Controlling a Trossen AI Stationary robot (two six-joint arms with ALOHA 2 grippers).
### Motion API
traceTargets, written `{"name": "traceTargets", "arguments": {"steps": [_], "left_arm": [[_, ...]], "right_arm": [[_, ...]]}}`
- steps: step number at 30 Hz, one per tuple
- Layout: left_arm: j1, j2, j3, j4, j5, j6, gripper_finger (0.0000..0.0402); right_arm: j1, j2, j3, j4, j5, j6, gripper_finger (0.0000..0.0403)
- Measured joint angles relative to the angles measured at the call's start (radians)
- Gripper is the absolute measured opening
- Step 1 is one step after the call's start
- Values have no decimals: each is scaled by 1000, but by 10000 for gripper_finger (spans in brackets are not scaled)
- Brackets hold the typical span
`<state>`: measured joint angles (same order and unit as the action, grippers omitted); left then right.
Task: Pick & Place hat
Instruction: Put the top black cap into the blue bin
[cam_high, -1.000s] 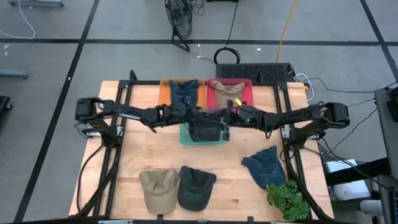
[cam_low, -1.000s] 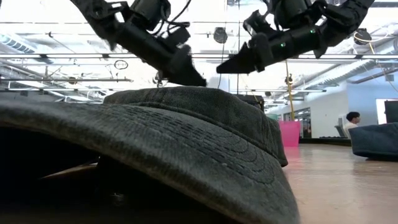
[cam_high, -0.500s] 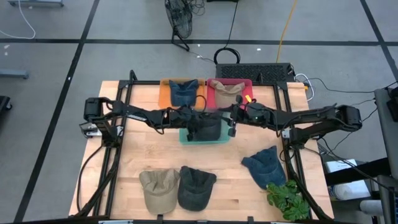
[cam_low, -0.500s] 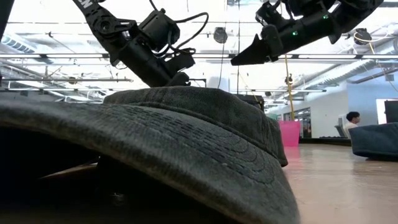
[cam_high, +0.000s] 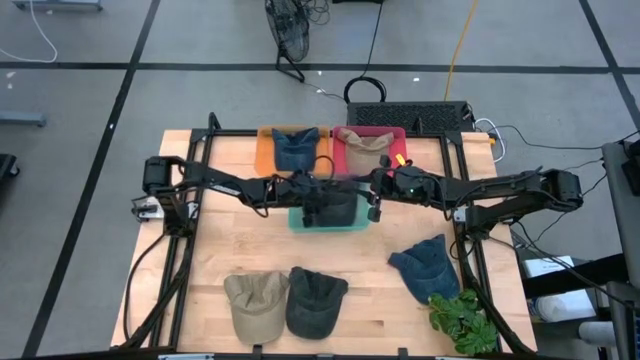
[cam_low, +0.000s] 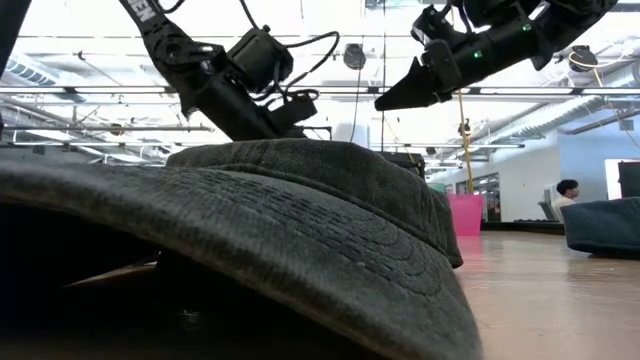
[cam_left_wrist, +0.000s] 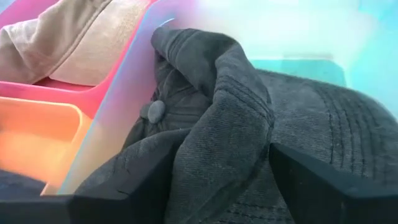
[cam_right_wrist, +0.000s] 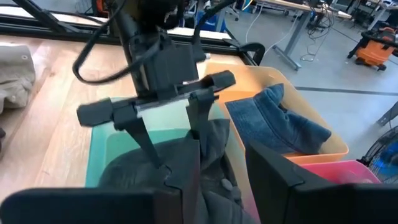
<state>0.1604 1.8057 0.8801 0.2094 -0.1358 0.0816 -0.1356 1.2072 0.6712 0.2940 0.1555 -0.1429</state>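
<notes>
A dark grey hat (cam_high: 337, 210) lies crumpled in the green bin (cam_high: 295, 226) at the table's middle. My left gripper (cam_high: 318, 203) reaches in from the left and points slanting down into that bin. It is open, and its fingers stand either side of a raised fold of the hat (cam_left_wrist: 230, 99). My right gripper (cam_high: 374, 205) hovers open just right of the bin, above it, with nothing between its fingers (cam_right_wrist: 180, 186). In the low view my right gripper (cam_low: 385, 102) hangs high, and another hat hides my left fingertips. My left gripper comes at the hat from above and from the table's left, slanting down. Its open fingers (cam_right_wrist: 147, 144) reach the crumpled cloth near the hat's top button (cam_left_wrist: 155, 112), with a fold of cloth bulging between them. The hat rests in the bin.
Behind the green bin stand an orange bin (cam_high: 268, 150) with a blue hat and a red bin (cam_high: 398, 135) with a tan hat. Near the front edge lie a tan hat (cam_high: 255, 305) and a dark hat (cam_high: 316, 300). At the right front lie a blue hat (cam_high: 425, 265) and a plant (cam_high: 462, 320).
My left gripper has sunk into the green bin onto the dark hat and tipped further downward, staying open. My right gripper has drawn back toward the table's right edge and risen a little, away from the bin.
</notes>
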Motion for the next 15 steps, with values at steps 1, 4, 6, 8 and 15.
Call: {"name": "traceTargets", "arguments": {"steps": [1, 4, 6, 8, 15], "left_arm": [[4, 10, 1, 11, -12, 11, 271], [12, 29, 2, 22, -63, 49, 271], [15, 29, 1, 24, -79, 56, 271], [17, 18, 0, 25, -84, 63, 271], [2, -64, -6, -4, -67, 75, 271]], "right_arm": [[0, 0, 0, -1, 0, 0, 107], [0, 0, 0, -2, 0, 0, 105], [0, 0, 0, -8, 0, 0, 105], [0, 0, 0, -16, 0, 0, 105], [0, 0, 0, -42, 0, 0, 105]]}}
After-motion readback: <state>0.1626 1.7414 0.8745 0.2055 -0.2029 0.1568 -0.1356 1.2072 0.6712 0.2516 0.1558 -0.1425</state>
